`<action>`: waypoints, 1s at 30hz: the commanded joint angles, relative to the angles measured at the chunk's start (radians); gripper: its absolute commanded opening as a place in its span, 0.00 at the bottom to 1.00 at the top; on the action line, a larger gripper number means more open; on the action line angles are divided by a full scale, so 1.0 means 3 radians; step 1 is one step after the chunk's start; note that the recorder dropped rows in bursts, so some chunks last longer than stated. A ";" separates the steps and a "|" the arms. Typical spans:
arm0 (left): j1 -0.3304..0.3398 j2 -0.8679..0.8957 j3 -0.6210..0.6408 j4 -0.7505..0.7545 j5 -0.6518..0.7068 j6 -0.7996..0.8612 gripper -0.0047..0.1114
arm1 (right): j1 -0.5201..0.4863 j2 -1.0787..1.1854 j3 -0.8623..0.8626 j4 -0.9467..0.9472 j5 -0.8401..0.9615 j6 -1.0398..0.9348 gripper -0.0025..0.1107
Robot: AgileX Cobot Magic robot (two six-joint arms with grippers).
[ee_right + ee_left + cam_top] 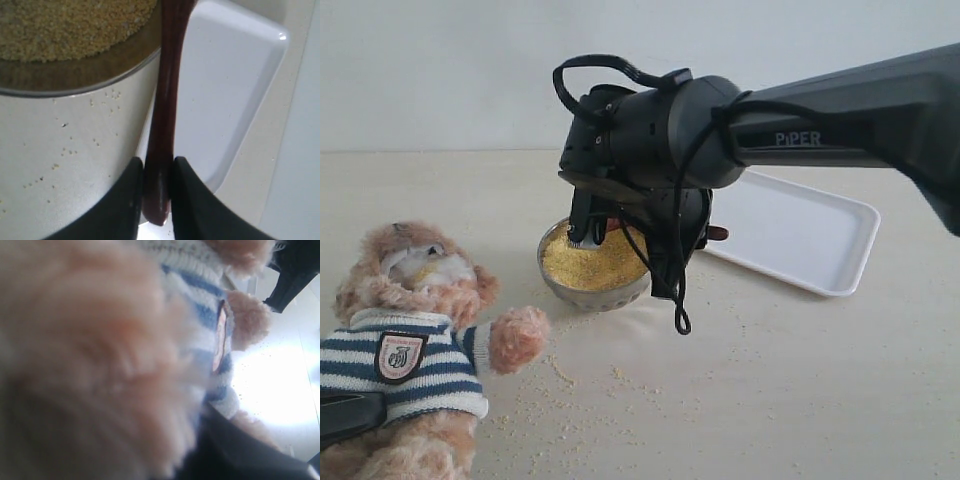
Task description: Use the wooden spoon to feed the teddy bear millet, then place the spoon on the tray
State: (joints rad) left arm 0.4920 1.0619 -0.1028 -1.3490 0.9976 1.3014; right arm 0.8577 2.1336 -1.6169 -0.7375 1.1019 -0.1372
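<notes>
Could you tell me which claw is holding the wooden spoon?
The right claw, shut on the wooden spoon at the metal bowl; the left claw is holding the teddy bear.

The teddy bear is leaning back at the near left of the exterior view with its face tilting upward; it is fluffy and light brown with a pale muzzle, wearing a navy-and-white striped shirt with a shield badge, one paw stretching toward the metal bowl; the millet is filling that bowl as a heap of fine yellow grains, with loose grains lying scattered over the table between bowl and bear; the wooden spoon, dark reddish-brown and glossy, is being pinched at its handle end by the right gripper, its slim handle running past the bowl's rim, its scoop end sitting out of sight; the tray, flat, white and low-rimmed, is lying just beside the bowl, on its right.
</notes>
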 commanded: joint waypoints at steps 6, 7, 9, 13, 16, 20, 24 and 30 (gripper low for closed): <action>0.0010 -0.0024 0.0001 -0.0077 0.0071 0.0027 0.08 | -0.0018 0.0146 0.0003 -0.0081 0.0015 0.0000 0.02; 0.0010 -0.0024 0.0001 -0.0077 0.0071 0.0027 0.08 | -0.0018 0.0164 0.0003 -0.0088 0.0015 0.0000 0.02; 0.0010 -0.0024 0.0001 -0.0077 0.0071 0.0027 0.08 | -0.0018 0.0188 0.0003 -0.0104 0.0015 0.0000 0.02; 0.0010 -0.0024 0.0001 -0.0077 0.0071 0.0027 0.08 | -0.0018 0.0214 0.0003 -0.0106 0.0015 -0.0006 0.02; 0.0010 -0.0024 0.0001 -0.0077 0.0071 0.0027 0.08 | -0.0018 0.0213 0.0003 -0.0119 0.0015 -0.0012 0.02; 0.0010 -0.0024 0.0001 -0.0077 0.0071 0.0027 0.08 | -0.0018 0.0213 0.0003 -0.0123 -0.0029 -0.0012 0.02; 0.0010 -0.0024 0.0001 -0.0077 0.0071 0.0027 0.08 | -0.0018 0.0222 0.0003 -0.0201 -0.0077 -0.0012 0.02; 0.0010 -0.0024 0.0001 -0.0077 0.0071 0.0027 0.08 | -0.0018 0.0308 0.0003 -0.0379 -0.0019 -0.0012 0.02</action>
State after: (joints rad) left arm 0.4920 1.0619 -0.1028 -1.3490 0.9976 1.3014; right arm 0.8577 2.2116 -1.6169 -0.8298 1.0864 -0.1372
